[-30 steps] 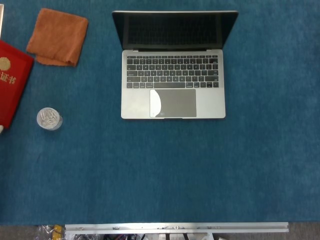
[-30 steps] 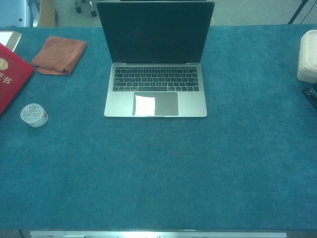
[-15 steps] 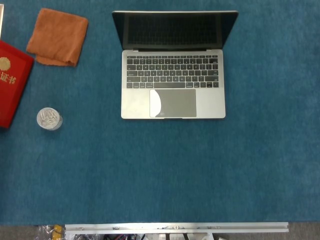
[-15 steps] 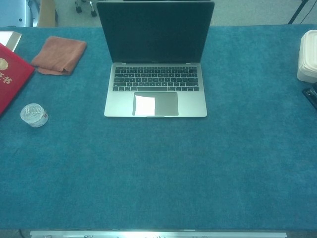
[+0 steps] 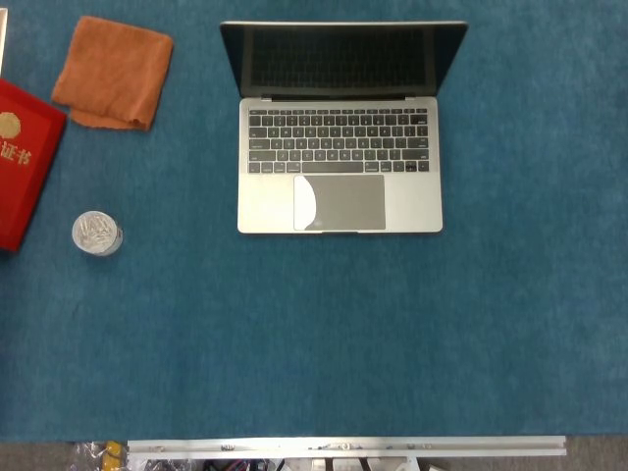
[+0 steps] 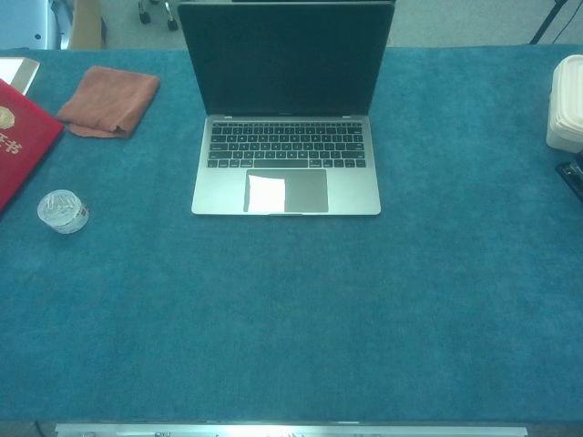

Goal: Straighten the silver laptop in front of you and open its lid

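Nothing on the table moved; silver laptop [image 5: 340, 167] open, squared

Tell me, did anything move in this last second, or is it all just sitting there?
Nothing on the table visibly changed. The silver laptop sits square with its lid open, and the orange cloth, red booklet and small round container lie where they were. No hand shows in either view.

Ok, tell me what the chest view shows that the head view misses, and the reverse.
Only the chest view shows the white container and a black object at the table's right edge, plus floor beyond the table. Both views show the metal rail at the near edge. Both show the open silver laptop, orange cloth, red booklet and small clear jar. Neither shows a hand.
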`<action>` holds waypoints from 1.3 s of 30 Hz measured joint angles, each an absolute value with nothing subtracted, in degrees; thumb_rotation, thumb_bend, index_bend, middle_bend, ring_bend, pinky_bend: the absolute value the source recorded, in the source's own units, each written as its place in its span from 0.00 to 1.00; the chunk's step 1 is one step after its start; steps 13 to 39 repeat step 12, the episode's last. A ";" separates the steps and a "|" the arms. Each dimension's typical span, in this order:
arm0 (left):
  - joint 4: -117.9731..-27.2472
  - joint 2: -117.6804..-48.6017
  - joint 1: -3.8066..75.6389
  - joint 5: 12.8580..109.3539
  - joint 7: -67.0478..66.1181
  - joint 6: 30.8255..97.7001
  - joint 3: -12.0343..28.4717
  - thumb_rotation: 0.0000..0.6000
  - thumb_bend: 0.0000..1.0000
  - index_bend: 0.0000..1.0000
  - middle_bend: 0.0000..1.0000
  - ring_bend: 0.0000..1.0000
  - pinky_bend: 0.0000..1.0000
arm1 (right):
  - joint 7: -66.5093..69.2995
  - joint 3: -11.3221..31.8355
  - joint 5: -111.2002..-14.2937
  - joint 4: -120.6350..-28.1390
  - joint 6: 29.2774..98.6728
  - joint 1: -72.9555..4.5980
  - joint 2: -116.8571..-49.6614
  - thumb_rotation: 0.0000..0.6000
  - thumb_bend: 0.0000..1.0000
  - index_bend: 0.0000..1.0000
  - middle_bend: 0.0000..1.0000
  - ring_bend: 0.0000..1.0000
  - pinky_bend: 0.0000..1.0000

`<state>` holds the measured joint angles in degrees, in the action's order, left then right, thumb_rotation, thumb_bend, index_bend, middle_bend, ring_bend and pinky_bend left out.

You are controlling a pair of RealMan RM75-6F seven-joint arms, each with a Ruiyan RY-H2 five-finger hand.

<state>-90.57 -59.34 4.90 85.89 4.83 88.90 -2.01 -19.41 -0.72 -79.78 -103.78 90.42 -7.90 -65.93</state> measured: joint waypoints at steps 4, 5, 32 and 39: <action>-90.66 -59.26 4.70 86.33 4.92 88.72 -1.79 1.00 0.14 0.00 0.00 0.00 0.00 | -20.39 -0.80 -80.71 -104.21 89.74 -7.41 -66.35 1.00 0.53 0.00 0.05 0.00 0.05; -90.63 -59.25 4.66 86.42 4.92 88.67 -1.75 1.00 0.14 0.00 0.00 0.00 0.00 | -20.30 -0.74 -80.77 -104.22 89.52 -7.33 -66.36 1.00 0.53 0.00 0.05 0.00 0.05; -90.58 -59.29 4.35 86.51 4.93 87.96 -1.48 1.00 0.14 0.00 0.00 0.00 0.00 | -20.61 -0.40 -81.78 -104.41 88.53 -6.95 -66.42 1.00 0.53 0.00 0.05 0.00 0.05; -90.58 -59.29 4.35 86.51 4.93 87.96 -1.48 1.00 0.14 0.00 0.00 0.00 0.00 | -20.61 -0.40 -81.78 -104.41 88.53 -6.95 -66.42 1.00 0.53 0.00 0.05 0.00 0.05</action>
